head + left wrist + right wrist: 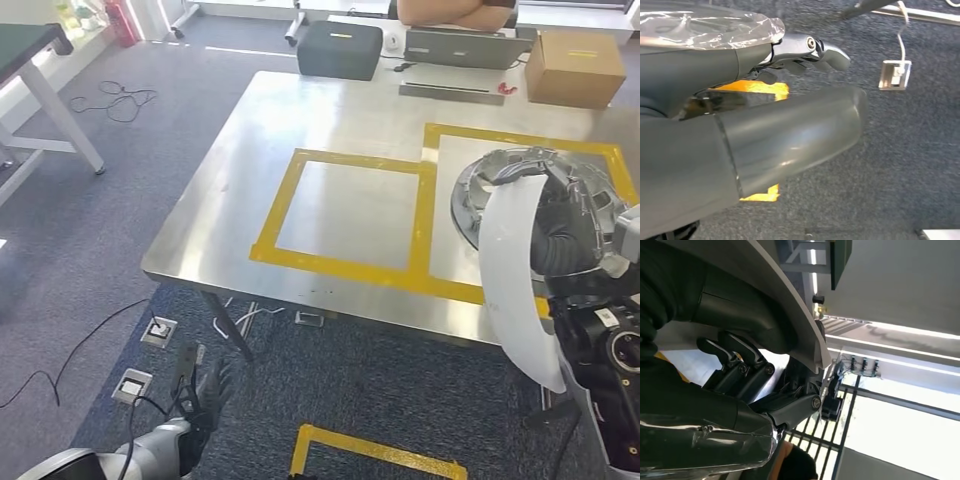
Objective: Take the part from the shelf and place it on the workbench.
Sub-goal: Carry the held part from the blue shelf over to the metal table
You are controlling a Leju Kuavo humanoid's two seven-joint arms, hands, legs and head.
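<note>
The part (pixel 521 190), a curved white panel, hung over the worktop (pixel 226 215) at about three o'clock, above the right yellow frame (pixel 429 205). It looked heavy, stiff and slick, so I judged the rim the safest hold. My right hand (pixel 562 235) gripped it. My left hand (pixel 207 395) hung low at seven o'clock, fingers apart, holding nothing.

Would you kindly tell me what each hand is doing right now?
Left hand: holds nothing, hanging low beside the workbench, fingers apart.
Right hand: grips the curved white part over the workbench's right yellow-taped square.
</note>
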